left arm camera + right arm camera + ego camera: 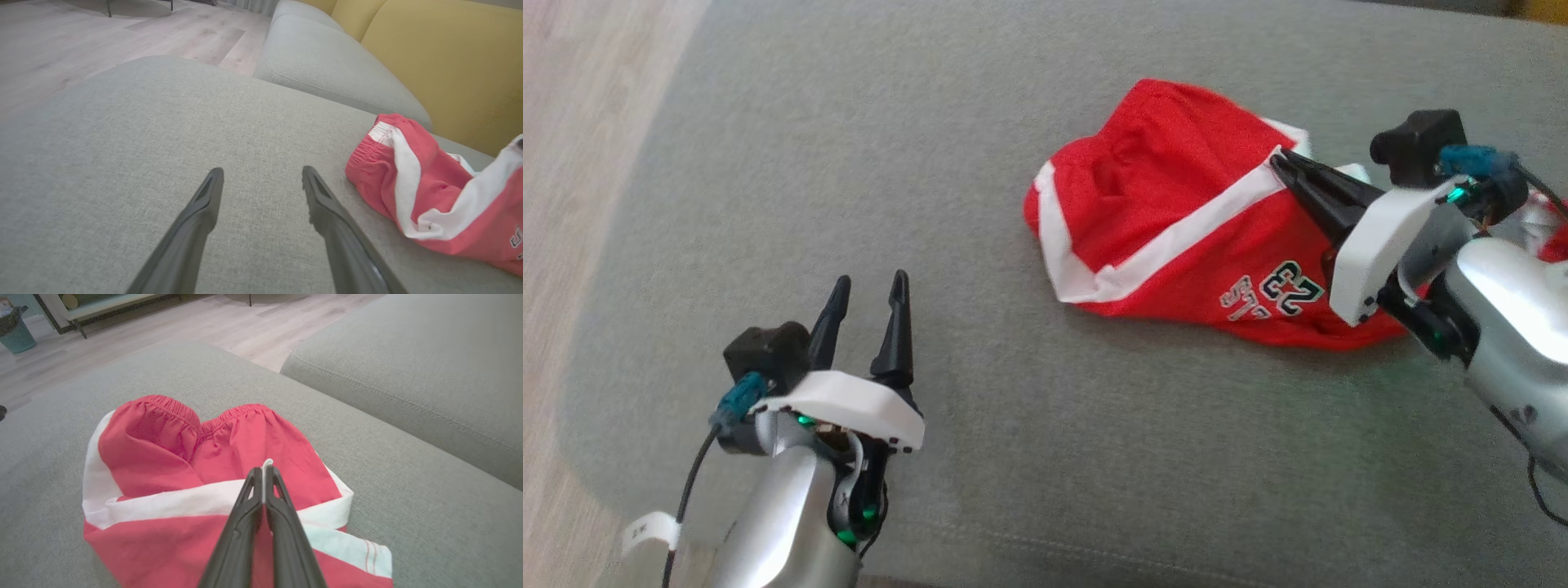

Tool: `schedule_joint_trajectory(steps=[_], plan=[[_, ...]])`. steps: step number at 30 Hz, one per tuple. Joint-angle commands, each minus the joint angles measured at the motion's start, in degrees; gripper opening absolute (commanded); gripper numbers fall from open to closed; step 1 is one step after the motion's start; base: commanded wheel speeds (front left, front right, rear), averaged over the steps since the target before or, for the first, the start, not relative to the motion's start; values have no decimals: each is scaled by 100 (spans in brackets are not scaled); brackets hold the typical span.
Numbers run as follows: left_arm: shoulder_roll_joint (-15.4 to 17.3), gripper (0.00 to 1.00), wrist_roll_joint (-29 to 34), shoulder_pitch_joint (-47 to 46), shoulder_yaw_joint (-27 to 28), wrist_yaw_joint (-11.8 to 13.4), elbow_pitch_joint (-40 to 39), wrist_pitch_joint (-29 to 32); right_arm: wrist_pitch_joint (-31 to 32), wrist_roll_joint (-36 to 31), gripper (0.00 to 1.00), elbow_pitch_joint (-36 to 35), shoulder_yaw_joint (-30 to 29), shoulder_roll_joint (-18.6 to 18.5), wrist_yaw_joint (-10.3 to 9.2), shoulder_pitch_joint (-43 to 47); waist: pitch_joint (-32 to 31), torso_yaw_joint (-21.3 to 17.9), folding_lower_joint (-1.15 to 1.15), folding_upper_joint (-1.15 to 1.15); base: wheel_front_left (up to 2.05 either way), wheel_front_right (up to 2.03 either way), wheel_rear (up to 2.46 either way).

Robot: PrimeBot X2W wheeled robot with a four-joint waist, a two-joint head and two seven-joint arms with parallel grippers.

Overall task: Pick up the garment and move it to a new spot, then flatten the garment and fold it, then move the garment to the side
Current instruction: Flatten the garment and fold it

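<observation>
On the grey sofa [849, 163], right pincer [1278, 157] pinches the red garment [1160, 188]; left pincer [870, 286] spread.

My head camera looks steeply down on the grey sofa seat [849, 163], with the red shorts [1160, 212] at two o'clock. My left wrist camera skims low along my left gripper [261, 173], shorts at four o'clock. My right wrist camera sits close over them behind my right gripper [263, 471], wooden floor [122, 347] at twelve. All three views share the shorts and the seat.
</observation>
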Motion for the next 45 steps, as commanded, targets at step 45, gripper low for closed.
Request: schedule_joint_trajectory(steps=[45], plan=[[1541,100,-1137,-1681,-2012,-823,267,1665,481,-1754,0,-2950,-3439,586,-4,4285,-349,-1992,0,0,0,0,0]])
